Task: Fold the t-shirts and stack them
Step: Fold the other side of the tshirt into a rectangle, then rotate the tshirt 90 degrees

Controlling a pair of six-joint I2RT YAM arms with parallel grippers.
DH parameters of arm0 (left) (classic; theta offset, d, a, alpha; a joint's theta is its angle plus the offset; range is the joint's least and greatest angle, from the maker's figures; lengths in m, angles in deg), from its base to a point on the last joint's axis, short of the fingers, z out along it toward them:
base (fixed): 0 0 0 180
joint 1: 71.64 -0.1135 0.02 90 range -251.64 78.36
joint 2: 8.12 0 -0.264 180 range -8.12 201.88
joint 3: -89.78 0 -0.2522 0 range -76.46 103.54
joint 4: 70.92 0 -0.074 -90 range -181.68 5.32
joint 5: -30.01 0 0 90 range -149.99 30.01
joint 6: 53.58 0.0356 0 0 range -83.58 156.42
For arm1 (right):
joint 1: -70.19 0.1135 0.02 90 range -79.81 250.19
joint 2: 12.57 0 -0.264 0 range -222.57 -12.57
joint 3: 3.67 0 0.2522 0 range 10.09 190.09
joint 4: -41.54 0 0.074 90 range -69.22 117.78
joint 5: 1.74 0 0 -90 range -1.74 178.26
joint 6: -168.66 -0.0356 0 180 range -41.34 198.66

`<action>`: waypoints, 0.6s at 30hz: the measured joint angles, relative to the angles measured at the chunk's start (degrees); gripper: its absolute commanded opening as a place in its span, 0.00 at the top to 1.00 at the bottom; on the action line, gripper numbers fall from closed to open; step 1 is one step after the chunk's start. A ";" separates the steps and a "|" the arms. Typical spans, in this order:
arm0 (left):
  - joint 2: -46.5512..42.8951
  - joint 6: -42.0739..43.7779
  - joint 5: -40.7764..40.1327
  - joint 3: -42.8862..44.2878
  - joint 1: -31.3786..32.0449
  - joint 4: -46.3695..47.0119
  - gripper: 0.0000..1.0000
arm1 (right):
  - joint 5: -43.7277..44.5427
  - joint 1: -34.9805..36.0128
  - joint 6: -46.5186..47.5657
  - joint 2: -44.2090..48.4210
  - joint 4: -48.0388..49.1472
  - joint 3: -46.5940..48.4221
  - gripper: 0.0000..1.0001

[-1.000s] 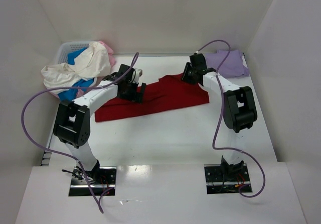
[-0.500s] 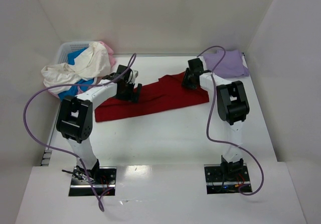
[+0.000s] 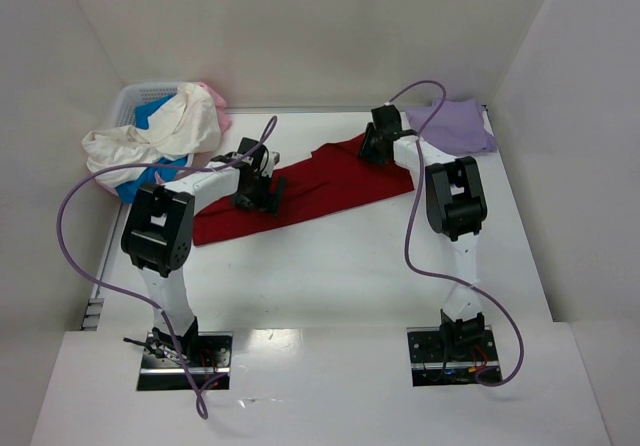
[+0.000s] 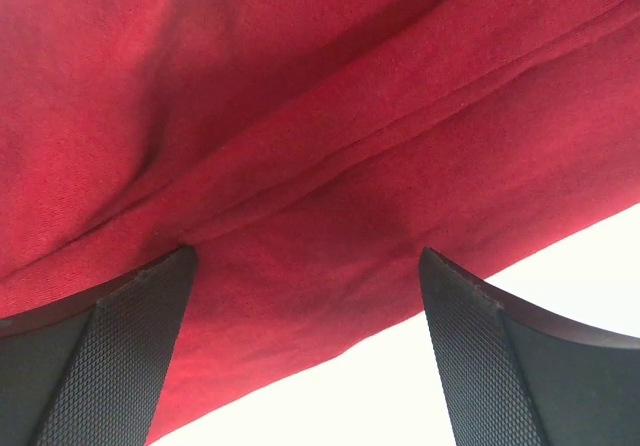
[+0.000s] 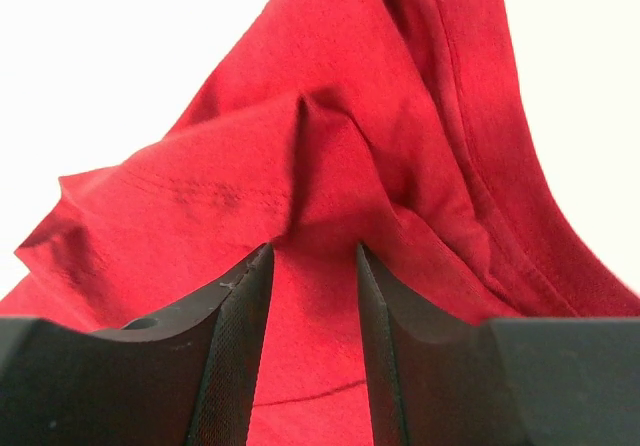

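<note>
The right gripper (image 5: 312, 256), part open, is down at the dark red t-shirt (image 3: 325, 191) mid-table; the left gripper (image 4: 305, 266) hovers spread wide over it; folding has barely begun.

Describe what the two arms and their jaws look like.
The left arm and right arm match: white links, bulky black joint housings, dark base plates. A purple cable loops from each base up to the wrist. The jaws are black, their inner faces finely cross-hatched.

Plain white walls (image 3: 300, 26) enclose a white table (image 3: 330, 276) under even light.
</note>
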 measured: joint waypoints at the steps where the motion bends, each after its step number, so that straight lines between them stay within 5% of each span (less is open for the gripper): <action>1: 0.09 0.00 0.07 -0.17 0.00 0.09 0.00 | 0.00 -0.02 -0.02 -0.04 -0.04 0.39 0.55; 18: 0.09 -0.04 2.16 -0.92 -0.15 1.14 0.00 | -3.10 -0.39 -2.45 -3.56 0.85 3.96 0.62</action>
